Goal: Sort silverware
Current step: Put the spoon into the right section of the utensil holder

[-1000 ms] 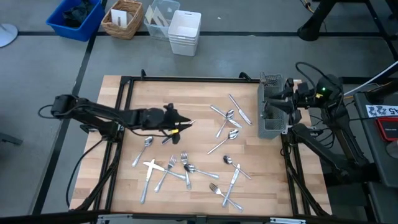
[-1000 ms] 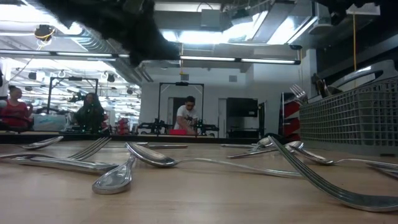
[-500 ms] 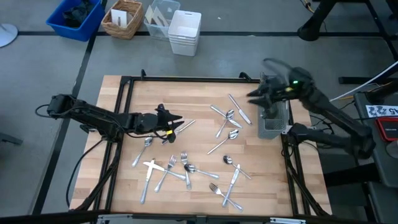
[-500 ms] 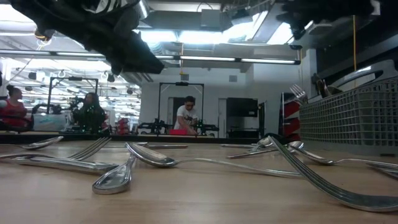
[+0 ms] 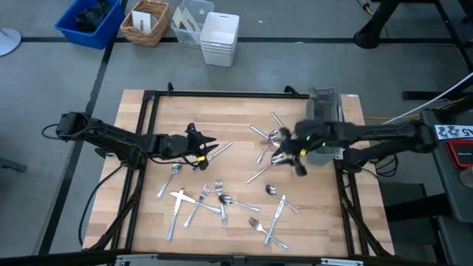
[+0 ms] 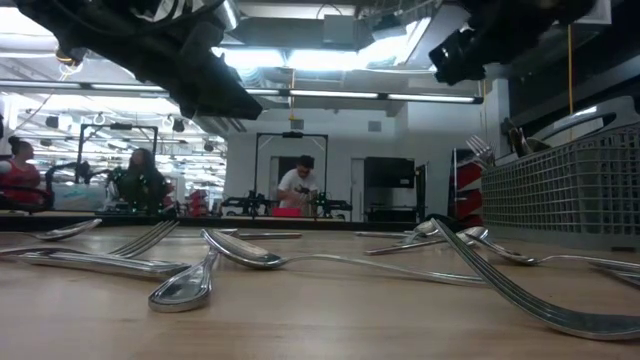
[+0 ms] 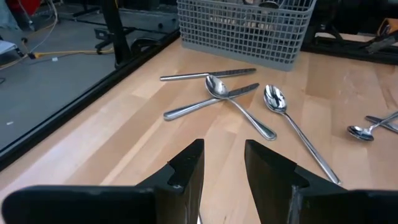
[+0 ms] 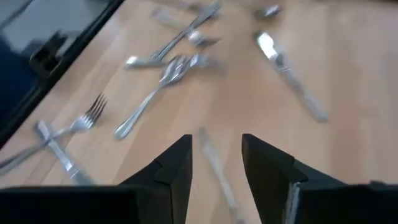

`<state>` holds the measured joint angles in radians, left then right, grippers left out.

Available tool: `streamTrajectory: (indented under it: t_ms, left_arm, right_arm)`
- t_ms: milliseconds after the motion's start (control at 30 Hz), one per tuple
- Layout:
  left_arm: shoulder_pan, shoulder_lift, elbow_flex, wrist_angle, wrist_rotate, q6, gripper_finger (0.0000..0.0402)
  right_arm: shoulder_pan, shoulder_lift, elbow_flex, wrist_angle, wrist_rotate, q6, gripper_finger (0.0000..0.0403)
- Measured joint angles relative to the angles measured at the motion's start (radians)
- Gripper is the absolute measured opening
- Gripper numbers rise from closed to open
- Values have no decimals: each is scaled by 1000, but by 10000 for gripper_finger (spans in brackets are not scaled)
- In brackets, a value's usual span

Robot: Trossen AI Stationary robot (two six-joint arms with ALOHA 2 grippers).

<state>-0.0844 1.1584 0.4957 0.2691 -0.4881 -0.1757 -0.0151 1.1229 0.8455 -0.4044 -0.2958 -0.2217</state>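
The silverware lies scattered on the wooden table: spoons (image 5: 270, 142) and a knife (image 5: 284, 130) near the grey mesh caddy (image 5: 325, 111), and forks, knives and spoons (image 5: 214, 198) toward the near edge. My left gripper (image 5: 211, 148) (image 7: 224, 146) hovers open at left centre with nothing between its fingers; a knife (image 5: 222, 148) lies on the table beside its tips. My right gripper (image 5: 292, 159) (image 8: 216, 140) hangs open above the spoons just left of the caddy, also with nothing between its fingers.
The caddy (image 7: 245, 28) stands at the table's right edge, a fork sticking up from it (image 6: 480, 150). A black frame rail (image 5: 222, 94) borders the table. Bins and a basket (image 5: 145, 21) sit on the floor beyond the far edge. People stand far off in the room (image 6: 297, 185).
My right gripper has swung fast from over the caddy at the right edge toward the table's middle, sinking and turning, and it has stayed open. My left gripper sank a little and drew slightly toward the left edge, then kept still. The silverware has not moved.
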Motion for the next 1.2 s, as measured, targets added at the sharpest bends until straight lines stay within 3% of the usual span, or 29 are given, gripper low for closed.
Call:
streamTrajectory:
  t_ms: [233,500,633,1200]
  left_arm:
    - [0,0,1,-7,0,0,109]
    - [-1,0,1,-36,1,-30,109]
    - [-1,0,1,-52,2,-35,109]
    - [-1,1,1,-75,2,-58,109]
  right_arm:
    - [142,203,0,11,42,11,143]
    - [166,393,0,70,50,12,143]
    - [166,432,1,94,90,-8,143]
    - [166,470,1,108,49,-22,143]
